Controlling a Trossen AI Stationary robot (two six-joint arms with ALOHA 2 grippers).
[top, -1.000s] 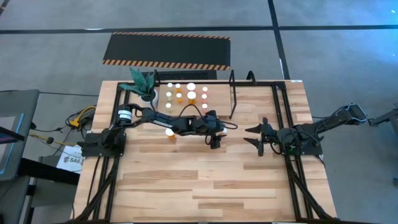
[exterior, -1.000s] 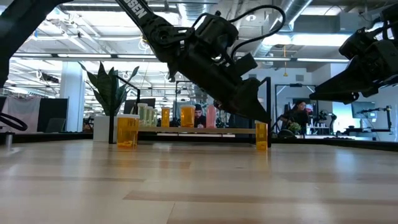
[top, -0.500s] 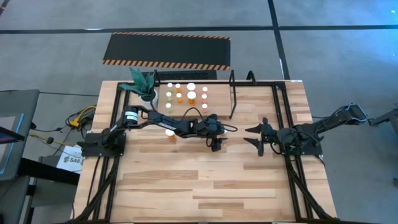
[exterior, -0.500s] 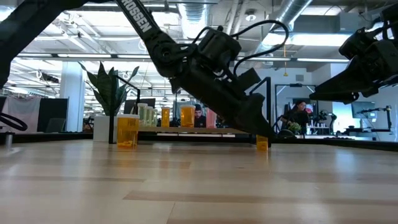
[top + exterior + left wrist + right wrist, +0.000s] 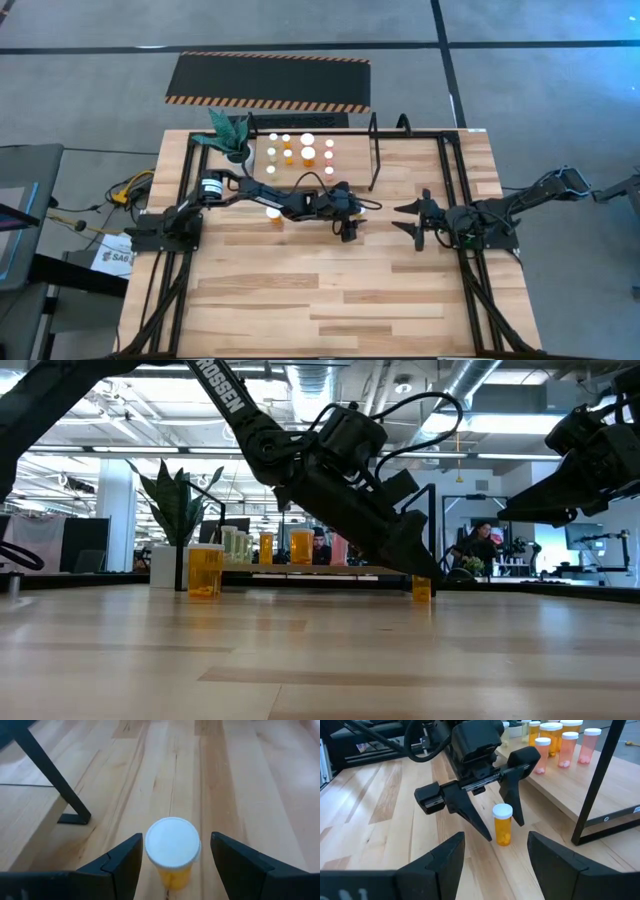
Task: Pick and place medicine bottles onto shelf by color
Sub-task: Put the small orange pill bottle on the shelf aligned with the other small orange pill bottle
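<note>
My left gripper (image 5: 492, 817) straddles the small orange medicine bottle (image 5: 502, 824), fingers open and not touching, upright on the bench (image 5: 330, 300) beside the shelf (image 5: 352, 160), ready to close; right arm waits.

A potted plant (image 5: 230, 133) stands near a hazard-striped mat (image 5: 268, 82).

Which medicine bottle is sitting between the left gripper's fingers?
The small orange bottle standing alone between the open left gripper fingers, off the shelf; another stands alone elsewhere, the rest are shelved.
</note>
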